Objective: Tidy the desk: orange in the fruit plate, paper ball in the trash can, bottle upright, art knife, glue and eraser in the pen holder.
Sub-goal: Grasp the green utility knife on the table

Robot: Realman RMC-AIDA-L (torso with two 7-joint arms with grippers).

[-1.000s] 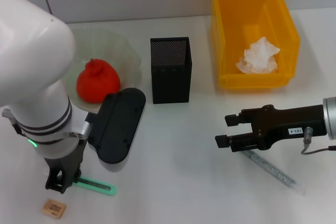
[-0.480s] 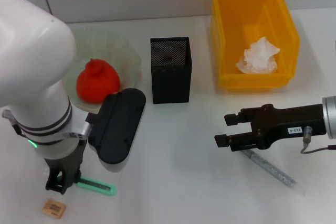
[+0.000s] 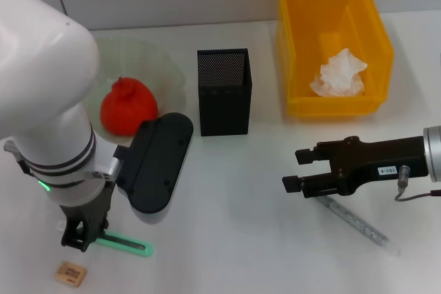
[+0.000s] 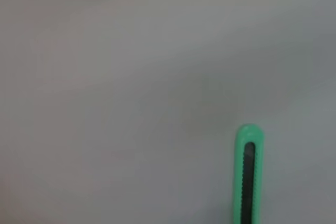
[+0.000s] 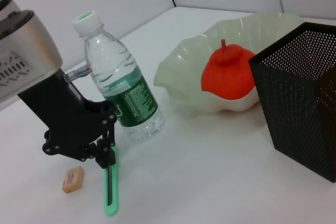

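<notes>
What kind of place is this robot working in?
Probably a staged desk-tidying test bench: a white table with a mesh pen holder, yellow bin as trash can, and the left end effector at a green art knife.

Smooth white matt desk (image 3: 234, 191). Black perforated metal-mesh square pen holder (image 3: 224, 91), matt. Glossy yellow plastic bin (image 3: 332, 105) holding a crumpled white paper ball (image 3: 339, 74). Translucent pale-green fluted fruit plate (image 5: 181, 74), glossy, with a waxy-looking red-orange fruit (image 5: 229, 72). Clear ribbed plastic bottle (image 5: 119, 95) with white cap and green printed label. Green plastic art knife (image 5: 110, 187) with a dark slider track. Tan matt eraser (image 3: 69, 273). Clear plastic glue stick tube (image 3: 358, 225). Left end effector (image 3: 77, 235) and right end effector (image 3: 298, 170): matt black.
</notes>
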